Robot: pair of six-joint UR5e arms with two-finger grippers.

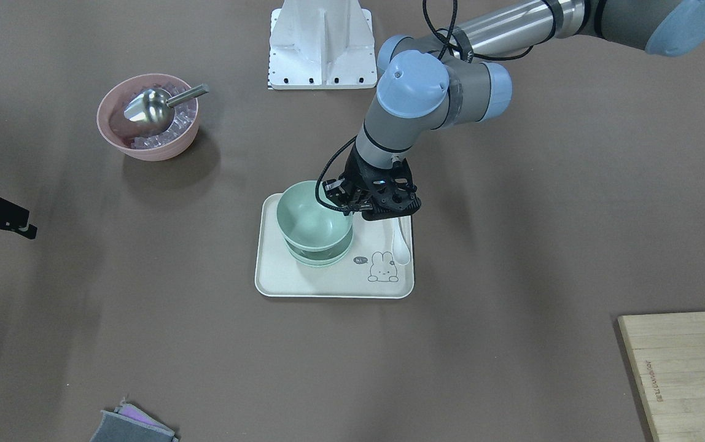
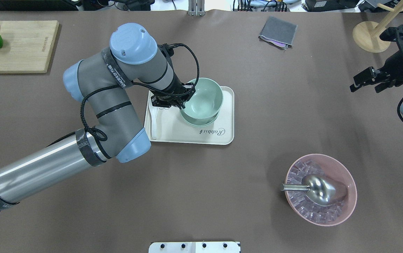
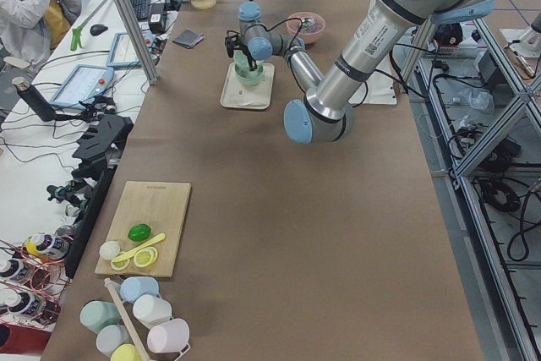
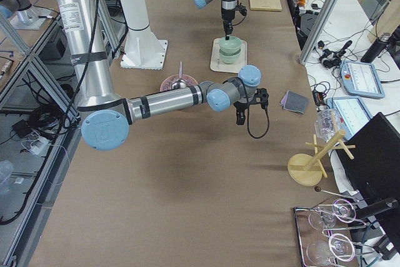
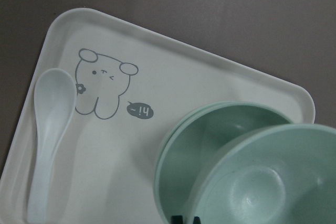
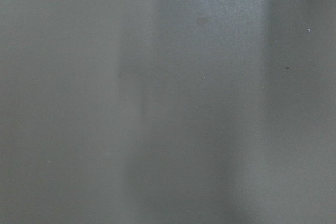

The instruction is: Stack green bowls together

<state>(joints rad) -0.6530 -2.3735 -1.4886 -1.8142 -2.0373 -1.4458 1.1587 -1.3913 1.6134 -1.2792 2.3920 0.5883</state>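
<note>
In the overhead view you find the left gripper (image 2: 184, 99) clenched on the rim of the top bowl (image 2: 205, 93), on the side of the tray (image 2: 222, 137) where the spoon (image 2: 153, 128) lies. The top bowl hangs over the two lower bowls (image 2: 196, 123), which stand nested on the tray. It sits higher than they do, and you cannot tell if it is fully seated in them. The left wrist view gives you what the other views do not. It shows the double thin rim of the lower pair, the smooth matte mint inside of the top bowl with its round flat bottom, and the grey rabbit (image 5: 102, 90) printed on the tray. The tray itself is cream, shallow, and has round corners. The spoon is pale and smooth, with a deep oval head. The right gripper (image 2: 364, 88) is well apart from the tray, its fingers spread and nothing between them. Its wrist view shows only the dull brown table (image 6: 168, 98). Also far from the tray stands a pink bowl (image 2: 354, 189) with clear cubes (image 2: 303, 211) and a shiny steel scoop (image 2: 322, 189) in it.
</note>
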